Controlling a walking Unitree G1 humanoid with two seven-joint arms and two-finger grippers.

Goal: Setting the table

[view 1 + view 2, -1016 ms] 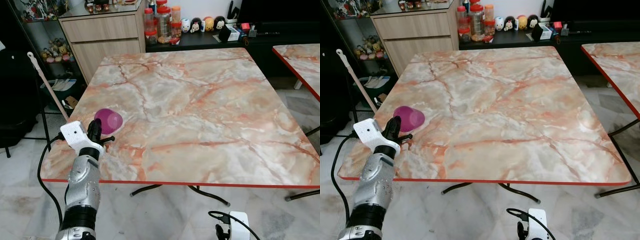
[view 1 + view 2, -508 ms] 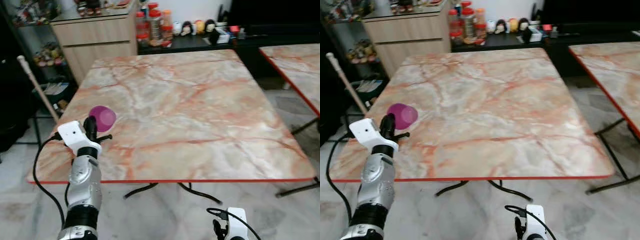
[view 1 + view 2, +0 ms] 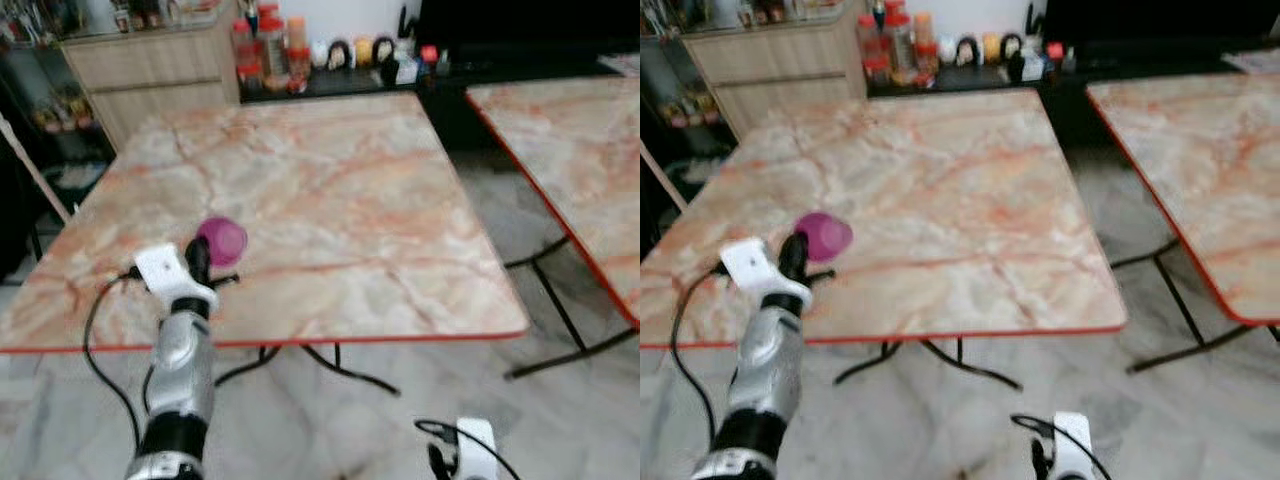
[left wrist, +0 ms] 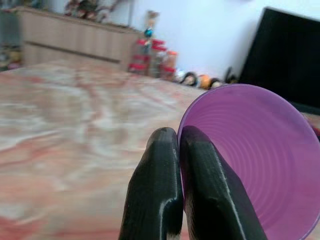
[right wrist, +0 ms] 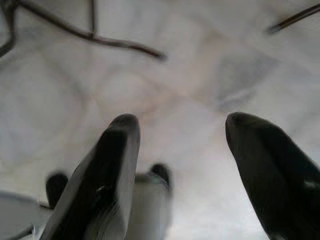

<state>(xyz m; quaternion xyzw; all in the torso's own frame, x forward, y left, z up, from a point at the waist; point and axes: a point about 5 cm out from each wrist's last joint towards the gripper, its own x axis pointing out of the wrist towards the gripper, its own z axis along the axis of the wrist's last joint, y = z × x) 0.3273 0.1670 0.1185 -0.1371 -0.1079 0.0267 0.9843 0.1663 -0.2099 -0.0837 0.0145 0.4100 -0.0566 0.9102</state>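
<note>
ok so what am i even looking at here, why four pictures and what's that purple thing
It is a humanoid robot seen through its own cameras. Two pictures come from its head, looking down at a marble-patterned table. The other two come from cameras on each wrist, looking along that arm's two black fingers. The left pincer, at the end of the silver arm, is shut on the rim of a purple cup above the table's near left part; its wrist view looks into the cup. The right pincer hangs open over the pale floor. A second table stands to the right, and jars line a shelf behind.
</note>
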